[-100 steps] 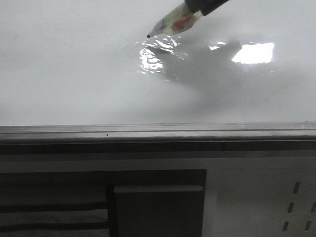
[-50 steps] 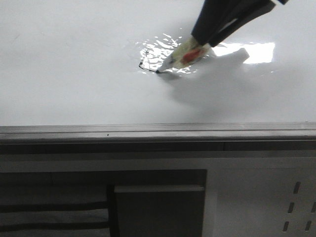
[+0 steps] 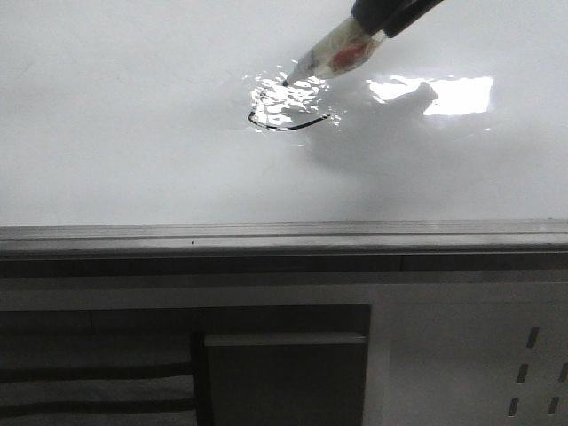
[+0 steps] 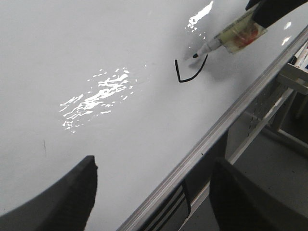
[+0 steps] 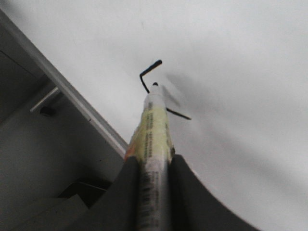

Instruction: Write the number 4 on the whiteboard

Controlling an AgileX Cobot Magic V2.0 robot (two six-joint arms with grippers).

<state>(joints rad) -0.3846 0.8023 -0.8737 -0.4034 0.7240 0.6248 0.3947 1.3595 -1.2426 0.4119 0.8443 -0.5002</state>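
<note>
The whiteboard lies flat and fills most of the front view, with its grey metal edge rail along the near side. A bright rectangular light reflection shines on the glossy surface to the right.

The right gripper is clamped on a marker; in the right wrist view the two dark fingers press on both sides of the yellowish label of the marker. The marker is tilted, and its dark tip points down and to the left. The tip is just beside the drawn line, on its far side. I cannot tell if the tip touches the board or hangs a little above it.

The number 4 is only partly drawn. It is one thin dark stroke: a short line, a sharp corner, and then a longer, slightly curved line running to the right. It sits near the middle of the board, among small glittering reflections.

The left gripper hangs over the near edge of the board, well apart from the stroke. Its two dark fingers stand wide apart, with nothing between them.

Below the rail there is a white perforated panel at the right.
</note>
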